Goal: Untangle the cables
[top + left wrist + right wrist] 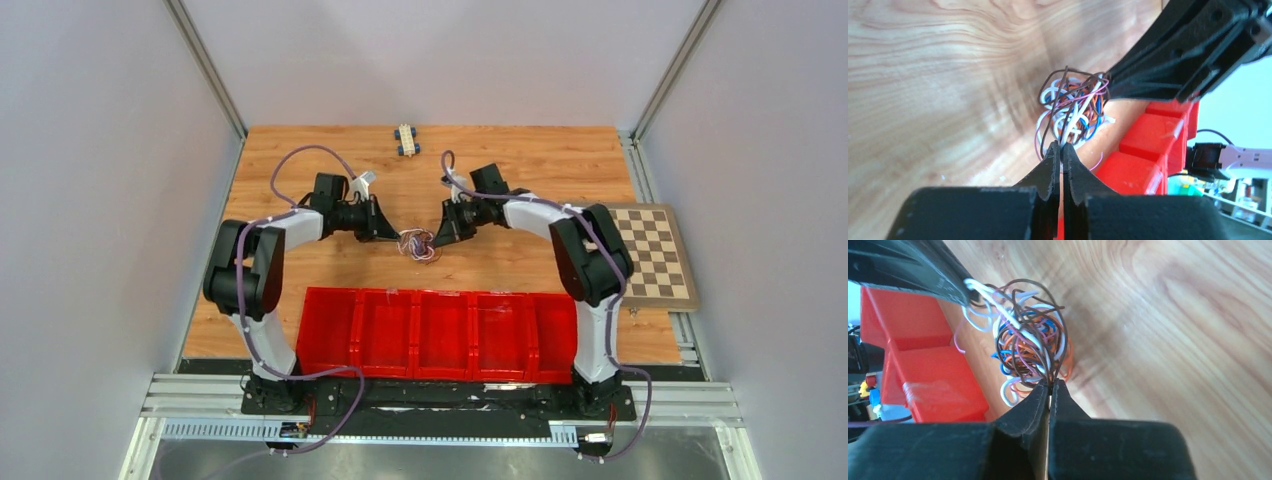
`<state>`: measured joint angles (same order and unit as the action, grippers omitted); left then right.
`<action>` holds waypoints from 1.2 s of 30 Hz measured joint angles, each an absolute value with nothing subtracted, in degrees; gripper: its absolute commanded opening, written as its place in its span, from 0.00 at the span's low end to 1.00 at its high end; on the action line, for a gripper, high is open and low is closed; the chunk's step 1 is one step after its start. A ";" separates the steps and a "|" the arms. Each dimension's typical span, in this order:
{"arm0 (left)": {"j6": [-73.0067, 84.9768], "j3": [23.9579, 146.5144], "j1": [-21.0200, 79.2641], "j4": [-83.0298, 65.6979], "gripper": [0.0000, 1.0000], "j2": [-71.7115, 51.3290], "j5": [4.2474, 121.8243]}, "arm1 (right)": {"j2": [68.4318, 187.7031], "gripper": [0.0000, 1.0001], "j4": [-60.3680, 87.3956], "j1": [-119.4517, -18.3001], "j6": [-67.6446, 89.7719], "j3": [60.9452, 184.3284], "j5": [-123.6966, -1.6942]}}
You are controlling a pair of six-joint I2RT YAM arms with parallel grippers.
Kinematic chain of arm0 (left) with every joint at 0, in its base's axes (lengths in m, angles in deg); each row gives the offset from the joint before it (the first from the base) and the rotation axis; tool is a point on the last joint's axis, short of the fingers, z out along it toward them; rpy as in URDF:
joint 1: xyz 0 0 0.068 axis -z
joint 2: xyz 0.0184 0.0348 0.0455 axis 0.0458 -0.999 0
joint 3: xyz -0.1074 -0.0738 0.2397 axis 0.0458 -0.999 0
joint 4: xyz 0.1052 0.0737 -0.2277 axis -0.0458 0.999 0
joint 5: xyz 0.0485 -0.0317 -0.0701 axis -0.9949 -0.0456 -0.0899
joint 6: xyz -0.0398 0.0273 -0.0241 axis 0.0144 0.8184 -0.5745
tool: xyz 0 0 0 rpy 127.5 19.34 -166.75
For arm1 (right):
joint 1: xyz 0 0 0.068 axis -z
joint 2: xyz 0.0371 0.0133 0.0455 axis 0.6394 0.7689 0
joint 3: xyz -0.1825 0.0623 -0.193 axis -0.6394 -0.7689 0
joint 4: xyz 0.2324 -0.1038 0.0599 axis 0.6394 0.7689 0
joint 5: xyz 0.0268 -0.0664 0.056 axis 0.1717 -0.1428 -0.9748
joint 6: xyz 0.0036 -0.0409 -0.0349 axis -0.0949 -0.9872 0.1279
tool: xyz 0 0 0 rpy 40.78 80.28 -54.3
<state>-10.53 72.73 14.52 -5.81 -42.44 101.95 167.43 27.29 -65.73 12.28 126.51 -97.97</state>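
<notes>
Left pincer (1059,147): jaws pressed together, no gap at the tips; white and dark brown strands nipped between them. Black fingers, pointing from the left toward the middle of the bench (540,170).

Right pincer (1050,385): jaws likewise pressed together; a dark brown strand caught at the very tip. Black fingers, pointing from the right, tip facing the left pincer's tip, with only the knot between.

Cables (418,245): one small loose knot of thin wires in white, dark brown, orange, blue and pinkish purple. Held on both sides, between the two tips. Placed about mid-bench, slightly nearer the near edge than the far one. Loops bulging outward in all directions, a few white ends curling free toward the near side. Whether resting on the wood or raised off it: cannot tell.

Red tray (440,335): row of open compartments, lying along the near edge of the bench, just on the near side of the knot and apart from it.

Lilac hoses (300,160): one looped along each arm, from base to wrist.

Small blue-and-cream block (406,139): at the middle of the far edge, well apart from the knot.

Chequered board (655,255): flat at the right edge of the bench, overhanging it, beside the right arm's elbow.

Bench surface: light wood grain.
</notes>
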 measured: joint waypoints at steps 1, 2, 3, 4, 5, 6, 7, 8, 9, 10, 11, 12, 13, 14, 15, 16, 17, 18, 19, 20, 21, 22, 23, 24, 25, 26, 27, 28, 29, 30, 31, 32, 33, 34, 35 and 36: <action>-9.81 72.33 14.50 -4.69 0.00 -40.37 101.62 | 165.40 0.00 27.99 -65.16 11.49 125.41 -97.40; -9.05 71.94 14.44 -3.78 0.00 -38.20 101.30 | 163.45 0.00 28.69 -64.52 10.82 124.56 -96.90; -8.39 71.61 14.26 -2.94 0.00 -36.10 100.93 | 161.09 0.00 29.43 -63.65 9.94 123.71 -96.42; -7.52 71.28 14.02 -1.90 0.00 -33.59 100.60 | 158.75 0.00 30.28 -62.64 9.13 123.14 -95.89; -6.77 71.11 13.82 -1.04 0.00 -31.73 100.42 | 156.74 0.00 30.72 -61.64 8.39 122.70 -95.39; -5.92 70.91 13.34 -0.10 0.00 -29.68 100.09 | 154.25 0.00 31.38 -60.26 7.23 122.22 -94.87; -5.07 70.82 12.71 0.84 0.00 -27.97 99.68 | 152.30 0.00 31.97 -58.95 6.31 121.83 -94.32; -4.37 70.82 11.88 1.80 0.00 -26.68 99.31 | 150.45 0.00 32.62 -57.49 5.29 121.35 -93.73; -3.58 70.80 10.90 2.93 0.00 -25.50 98.89 | 148.63 0.00 33.41 -55.89 4.15 120.80 -92.88; -2.80 70.80 9.63 4.18 0.00 -24.50 98.37 | 147.28 0.00 34.15 -54.43 3.08 120.21 -92.09; -1.92 70.80 8.12 5.64 0.00 -23.64 97.71 | 146.32 0.00 35.07 -53.09 2.03 119.69 -91.33; -1.33 70.80 6.85 6.67 0.00 -23.16 97.28 | 145.73 0.00 35.84 -51.93 1.03 119.25 -90.69; -0.67 70.80 5.41 7.90 0.00 -22.64 96.75 | 145.22 0.00 37.04 -50.49 -0.09 118.68 -89.86; 0.16 70.78 3.92 9.16 0.00 -22.18 96.25 | 144.98 0.00 37.98 -49.40 -1.01 118.20 -89.29; 1.05 70.76 2.50 10.54 0.00 -21.70 95.77 | 144.85 0.00 38.96 -48.46 -1.95 117.81 -88.83; 2.12 70.76 1.15 11.92 0.00 -21.22 94.76 | 144.70 0.00 40.21 -47.85 -3.30 117.17 -87.44; 3.15 70.76 -0.16 13.16 0.00 -20.82 93.80 | 144.50 0.00 40.95 -46.69 -4.05 116.82 -86.74; 4.29 70.76 -1.37 14.34 0.00 -20.45 92.82 | 144.37 0.00 41.80 -45.64 -5.05 116.39 -85.84; 5.40 70.76 -2.57 15.70 0.00 -20.15 91.77 | 144.26 0.00 42.85 -44.46 -6.01 116.08 -84.90; 6.41 70.76 -3.55 16.94 0.00 -19.97 90.74 | 144.17 0.00 43.53 -43.48 -6.82 115.91 -84.00; 7.26 70.76 -4.30 17.91 0.00 -19.89 89.95 | 144.06 0.00 43.84 -42.65 -7.48 115.73 -83.39; 8.29 70.76 -5.30 19.09 0.00 -19.84 88.86 | 143.82 0.00 44.10 -41.75 -8.18 115.49 -82.74; 9.03 70.74 -5.72 19.81 0.00 -19.82 88.25 | 143.47 0.00 44.38 -40.87 -8.81 115.27 -82.32; 9.77 70.74 -6.02 20.57 0.00 -19.82 87.44 | 143.10 0.00 44.86 -40.09 -9.44 115.25 -81.77; 10.73 70.69 -6.57 21.53 0.00 -19.82 86.28 | 142.75 0.00 45.12 -39.28 -9.90 115.25 -81.08; 11.46 70.56 -7.18 22.15 0.00 -19.82 85.21 | 142.40 0.00 45.26 -38.40 -10.34 115.25 -80.59; 12.02 70.41 -7.81 22.65 0.00 -19.82 84.14 | 142.10 0.00 45.32 -37.68 -10.73 115.25 -79.98; 12.75 70.19 -8.71 23.31 0.00 -19.82 82.83 | 141.83 0.00 45.34 -36.98 -11.04 115.25 -79.41; 13.42 69.86 -9.50 24.00 0.00 -19.82 81.47 | 141.62 0.00 45.37 -36.33 -11.35 115.25 -79.04; 13.55 69.77 -10.00 24.16 0.00 -19.82 81.19 | 141.42 0.00 45.50 -35.80 -11.61 115.25 -78.85; 14.01 69.58 -10.63 24.55 0.00 -19.86 80.34 | 141.29 0.00 45.61 -35.41 -11.87 115.25 -78.74; 14.34 69.38 -11.14 24.90 0.00 -19.97 79.42 | 141.22 0.00 45.76 -35.04 -12.13 115.25 -78.71; 14.52 69.34 -11.42 25.05 0.00 -20.10 78.94 | 141.22 0.00 45.89 -34.78 -12.33 115.25 -78.71; 14.80 69.32 -11.77 25.32 0.00 -20.39 77.95 | 141.22 0.00 46.11 -34.43 -12.57 115.25 -78.56; 15.08 69.32 -12.32 25.40 0.00 -20.78 76.53 | 141.22 0.00 46.22 -33.95 -12.79 115.25 -78.30; 15.28 69.32 -12.84 25.43 0.00 -21.17 75.16 | 141.22 0.00 46.37 -33.33 -12.92 115.32 -78.08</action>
<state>15.28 69.32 -12.84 25.43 -21.17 75.16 141.22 46.37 -33.33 -12.92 115.32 -78.08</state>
